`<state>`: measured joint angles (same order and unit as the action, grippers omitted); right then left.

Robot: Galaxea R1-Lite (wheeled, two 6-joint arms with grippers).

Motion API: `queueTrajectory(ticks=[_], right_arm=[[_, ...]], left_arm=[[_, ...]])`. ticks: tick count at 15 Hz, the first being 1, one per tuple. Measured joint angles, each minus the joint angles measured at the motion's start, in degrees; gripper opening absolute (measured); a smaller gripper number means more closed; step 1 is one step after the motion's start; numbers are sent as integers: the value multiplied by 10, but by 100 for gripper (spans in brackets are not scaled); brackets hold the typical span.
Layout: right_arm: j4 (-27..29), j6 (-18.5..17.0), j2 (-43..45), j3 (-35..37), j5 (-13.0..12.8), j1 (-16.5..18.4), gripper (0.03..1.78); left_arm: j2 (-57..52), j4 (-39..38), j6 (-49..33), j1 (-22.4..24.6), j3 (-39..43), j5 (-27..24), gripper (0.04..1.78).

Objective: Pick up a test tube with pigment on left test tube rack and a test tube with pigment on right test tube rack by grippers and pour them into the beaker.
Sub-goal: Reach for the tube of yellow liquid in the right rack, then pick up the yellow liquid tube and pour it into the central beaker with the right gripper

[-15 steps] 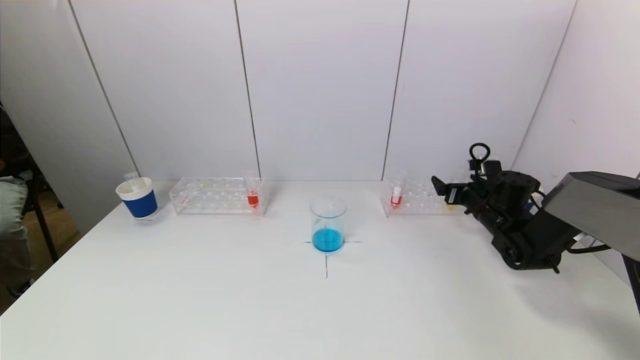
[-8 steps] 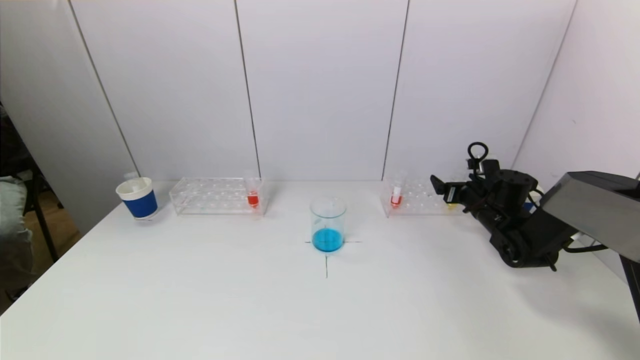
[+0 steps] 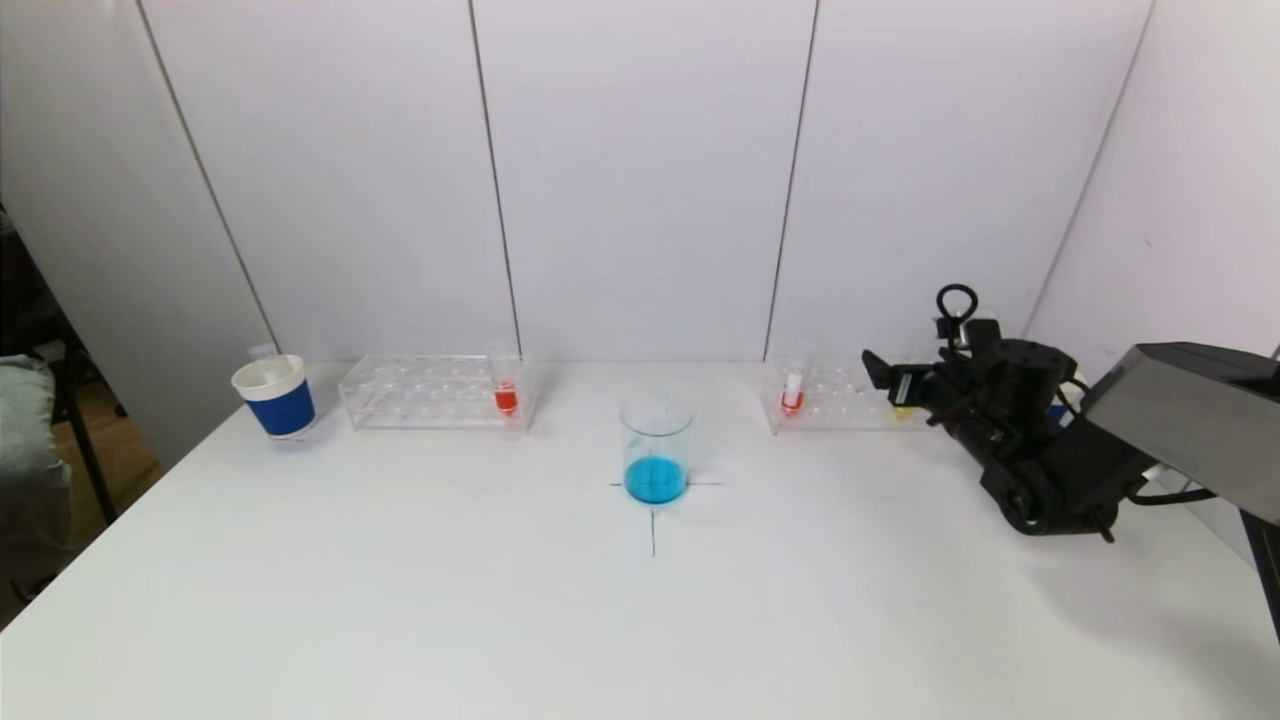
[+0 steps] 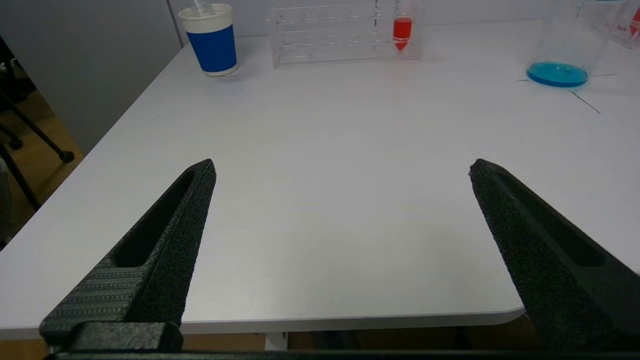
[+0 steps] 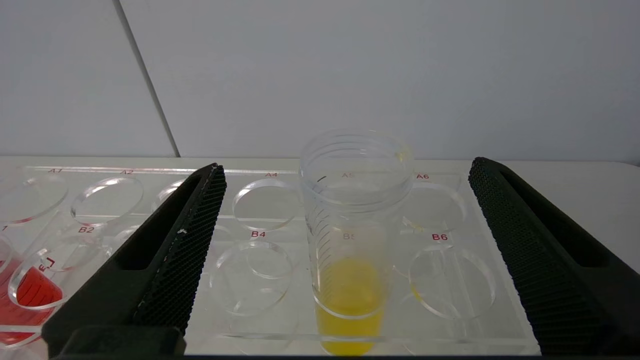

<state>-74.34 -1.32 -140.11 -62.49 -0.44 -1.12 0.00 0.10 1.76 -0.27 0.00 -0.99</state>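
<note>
A clear beaker holding blue liquid stands mid-table. The left test tube rack carries a tube of red pigment at its right end. The right test tube rack carries a red tube and a tube of yellow pigment. My right gripper is open at the right rack, its fingers on either side of the yellow tube without touching it. My left gripper hangs open and empty over the table's near left edge, out of the head view.
A blue-and-white paper cup stands at the back left beside the left rack. A black cross marks the table under the beaker. The wall runs close behind both racks.
My right gripper has held still at the right rack. Nothing has moved.
</note>
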Motion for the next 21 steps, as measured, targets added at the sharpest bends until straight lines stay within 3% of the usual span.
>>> queueTrajectory(ticks=[4, 9, 21], right_arm=[[-1, 0, 0, 1, -1, 1, 138], [-3, 0, 0, 4, -2, 1, 54], [-1, 1, 3, 3, -3, 1, 53]], left_arm=[[0, 0, 0, 0, 0, 0, 177], [0, 0, 0, 0, 0, 0, 177], [0, 0, 0, 0, 0, 0, 177]])
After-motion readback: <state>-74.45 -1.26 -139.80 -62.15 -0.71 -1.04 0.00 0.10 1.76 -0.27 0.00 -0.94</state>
